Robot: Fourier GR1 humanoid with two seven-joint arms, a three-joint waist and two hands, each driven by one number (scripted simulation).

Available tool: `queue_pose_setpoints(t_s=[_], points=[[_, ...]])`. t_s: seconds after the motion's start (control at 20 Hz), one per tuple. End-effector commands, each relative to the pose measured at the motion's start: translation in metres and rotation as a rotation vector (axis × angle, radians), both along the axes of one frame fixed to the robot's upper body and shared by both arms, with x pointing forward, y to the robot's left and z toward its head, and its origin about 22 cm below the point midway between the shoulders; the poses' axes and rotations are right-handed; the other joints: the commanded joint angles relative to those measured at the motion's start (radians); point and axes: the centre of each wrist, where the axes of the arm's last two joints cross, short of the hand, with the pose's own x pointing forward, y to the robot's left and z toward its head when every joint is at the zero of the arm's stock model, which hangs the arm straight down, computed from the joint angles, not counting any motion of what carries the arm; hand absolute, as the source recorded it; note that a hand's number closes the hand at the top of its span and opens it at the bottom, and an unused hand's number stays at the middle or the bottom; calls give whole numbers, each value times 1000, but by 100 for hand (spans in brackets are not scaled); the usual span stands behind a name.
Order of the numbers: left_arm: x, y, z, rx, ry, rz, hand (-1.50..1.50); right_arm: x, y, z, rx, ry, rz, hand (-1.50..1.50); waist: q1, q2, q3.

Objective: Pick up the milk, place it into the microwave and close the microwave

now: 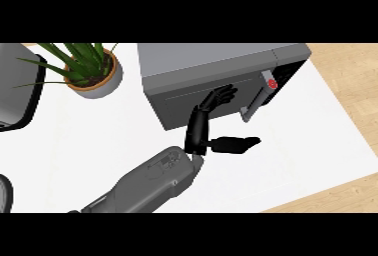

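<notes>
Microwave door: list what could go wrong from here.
1. The hand presses bent fingers on the microwave door, away from the handle; they may slide across the smooth panel.
2. I cannot tell if the door is fully shut, so it might stay ajar.
3. The potted plant stands close beside the microwave; a wide pull-back could brush its leaves.
4. The milk is not visible, so its placement is unconfirmed.

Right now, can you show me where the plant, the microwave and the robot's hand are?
plant [83, 62], head view, on its green leaves.
microwave [199, 57], head view, on its grey top.
hand [208, 120], head view, on its black palm.
</notes>
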Motion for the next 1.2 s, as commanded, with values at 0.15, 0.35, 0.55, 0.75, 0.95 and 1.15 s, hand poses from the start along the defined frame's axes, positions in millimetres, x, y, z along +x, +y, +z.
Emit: queue_pose_setpoints(t_s=[0.15,0.35,0.55,0.75,0.95,1.15], points=[[27,0,23,-43,-11,94,-150,10,-1,16,-52,-63,-32,150,12,22,2],[26,2,16,-36,-5,105,-150,13,-1,24,-53,-80,-36,150,4,25,0],[28,1,20,-57,-6,109,-150,17,-3,26,-56,-87,-47,150,3,27,2],[29,1,20,-64,-16,101,-150,21,-1,24,-66,-64,-44,150,1,28,2],[24,-2,19,-69,-38,72,-150,36,13,-25,245,62,91,-150,29,41,9],[26,2,13,-64,-36,84,-150,41,8,-31,284,118,116,-150,21,44,6]])
